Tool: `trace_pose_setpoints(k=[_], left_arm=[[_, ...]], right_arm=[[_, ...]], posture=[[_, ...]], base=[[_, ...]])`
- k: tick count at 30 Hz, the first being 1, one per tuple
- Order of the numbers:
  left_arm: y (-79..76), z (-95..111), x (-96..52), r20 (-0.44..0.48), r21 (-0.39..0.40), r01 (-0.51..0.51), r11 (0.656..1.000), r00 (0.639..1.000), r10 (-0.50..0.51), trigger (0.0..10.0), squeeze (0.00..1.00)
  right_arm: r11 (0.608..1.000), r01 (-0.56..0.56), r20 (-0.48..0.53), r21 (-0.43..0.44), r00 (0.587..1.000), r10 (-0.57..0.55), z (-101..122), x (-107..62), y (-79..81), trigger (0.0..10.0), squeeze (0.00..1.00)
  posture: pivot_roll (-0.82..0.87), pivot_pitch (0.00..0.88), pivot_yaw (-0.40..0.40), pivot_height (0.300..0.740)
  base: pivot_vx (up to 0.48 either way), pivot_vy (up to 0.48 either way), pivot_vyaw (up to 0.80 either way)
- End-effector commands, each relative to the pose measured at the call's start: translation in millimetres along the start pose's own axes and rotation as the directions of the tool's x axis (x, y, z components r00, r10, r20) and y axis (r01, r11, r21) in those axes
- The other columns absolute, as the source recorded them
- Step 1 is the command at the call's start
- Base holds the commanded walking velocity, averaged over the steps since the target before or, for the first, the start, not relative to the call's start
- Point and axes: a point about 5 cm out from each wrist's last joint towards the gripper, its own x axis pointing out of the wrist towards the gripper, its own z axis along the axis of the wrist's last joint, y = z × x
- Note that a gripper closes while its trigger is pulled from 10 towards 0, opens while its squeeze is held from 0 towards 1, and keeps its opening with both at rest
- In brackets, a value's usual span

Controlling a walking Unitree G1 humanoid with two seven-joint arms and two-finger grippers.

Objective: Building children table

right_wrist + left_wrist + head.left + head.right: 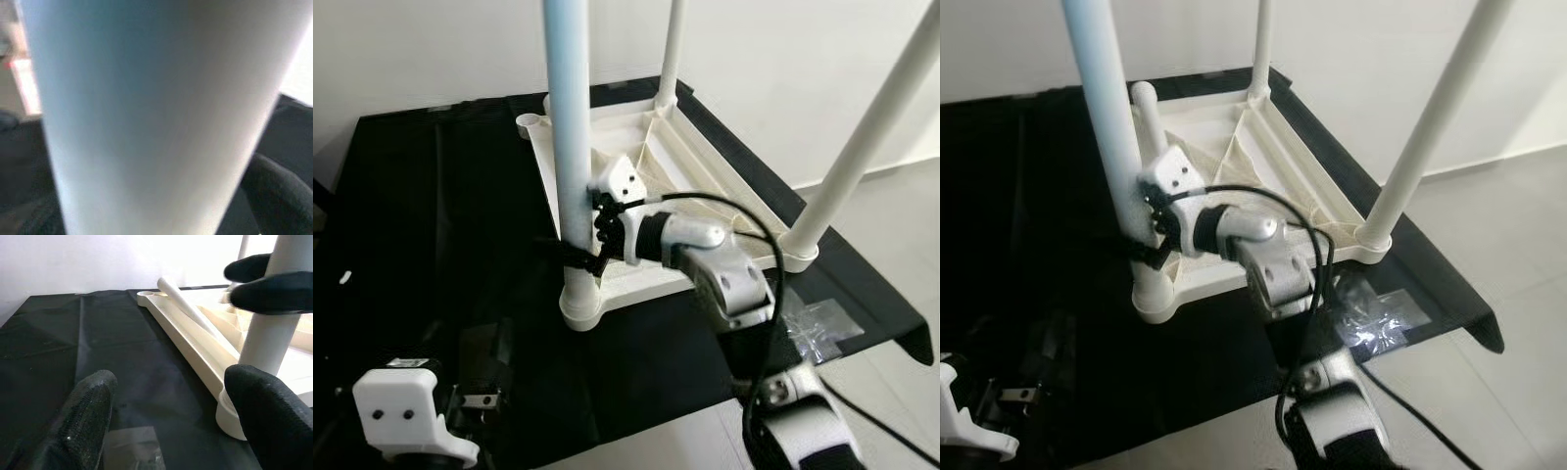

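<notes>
The white tabletop (636, 166) lies upside down on a black cloth (440, 225), its underside ribs facing up. Three legs stand upright in its corner sockets, their long axes pointing up toward the ceiling. The right gripper (579, 238) has its black fingers pinched around the nearest leg (570, 147), partway up, well above its socket. A loose leg (188, 308) lies flat along the tabletop's edge. The left gripper (171, 421) hovers well above the cloth near that corner, fingers spread apart and holding nothing. A clear plastic bag (818, 328) sits on the cloth beside the right arm.
</notes>
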Motion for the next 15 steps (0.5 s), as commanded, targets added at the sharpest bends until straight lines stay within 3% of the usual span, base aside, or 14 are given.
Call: trace_pose_setpoints(k=[1, 3, 4, 5, 6, 7, 8, 14, 15], left_arm=[[1.6, -2, -1.3, -0.018, 0.008, -0.012, 1.000, 1.000, 0.012, 10.0, 0.00], [1.6, -2, -1.5, -0.017, 0.008, -0.013, 1.000, 1.000, 0.013, 10.0, 0.00], [1.6, -2, -1.6, -0.018, 0.009, -0.013, 1.000, 1.000, 0.014, 10.0, 0.00], [1.6, -2, -1.6, -0.018, 0.009, -0.013, 1.000, 1.000, 0.014, 10.0, 0.00], [1.8, -2, -1.8, -0.017, 0.010, -0.015, 1.000, 1.000, 0.015, 10.0, 0.00], [1.8, -2, -1.8, -0.017, 0.010, -0.015, 1.000, 1.000, 0.015, 10.0, 0.00], [2.5, -1, -2.5, -0.018, 0.012, -0.018, 1.000, 1.000, 0.018, 10.0, 0.00], [2.7, -1, -3.0, -0.019, 0.013, -0.020, 1.000, 1.000, 0.020, 10.0, 0.00], [2.9, -1, -3.2, -0.019, 0.014, -0.021, 1.000, 1.000, 0.021, 10.0, 0.00]], right_arm=[[0.999, -0.039, -0.006, -0.011, 0.999, 0.039, 0, 0.4, -2.5, 10.0, 1.00], [0.997, -0.079, 0.001, -0.014, 0.997, 0.079, 3, 0.2, -6.9, 10.0, 1.00], [0.993, -0.119, 0.002, -0.026, 0.993, 0.119, 5, 0.8, -9.2, 10.0, 0.30], [0.993, -0.119, 0.002, -0.026, 0.993, 0.119, 5, 0.8, -9.2, 10.0, 0.30], [0.984, -0.175, 0.013, -0.026, 0.984, 0.176, 8, 1.1, -10.4, 10.0, 0.00], [0.984, -0.175, 0.013, -0.026, 0.984, 0.176, 8, 1.1, -10.4, 10.0, 0.00], [0.962, -0.273, 0.038, -0.019, 0.961, 0.273, 15, 3.1, -15.4, 10.0, 0.00], [0.944, -0.329, 0.052, -0.018, 0.943, 0.330, 19, 5.7, -19.3, 10.0, 0.00], [0.939, -0.343, 0.057, -0.015, 0.937, 0.343, 19, 5.9, -19.6, 3.4, 0.00]], posture=[[0.13, 0.169, -0.043, 0.740], [0.13, 0.170, -0.042, 0.740], [0.13, 0.170, -0.042, 0.740], [0.13, 0.170, -0.042, 0.740], [0.14, 0.173, -0.042, 0.740], [0.14, 0.173, -0.042, 0.740], [0.14, 0.174, -0.044, 0.740], [0.14, 0.176, -0.047, 0.740], [0.14, 0.176, -0.047, 0.740]], base=[[0.000, 0.000, 0.00], [0.000, 0.000, 0.00], [0.000, 0.000, 0.00], [0.000, 0.000, 0.00], [0.000, 0.000, 0.00], [0.000, 0.000, 0.00], [0.000, 0.000, 0.00], [0.000, 0.000, 0.00], [0.000, 0.000, 0.00]])
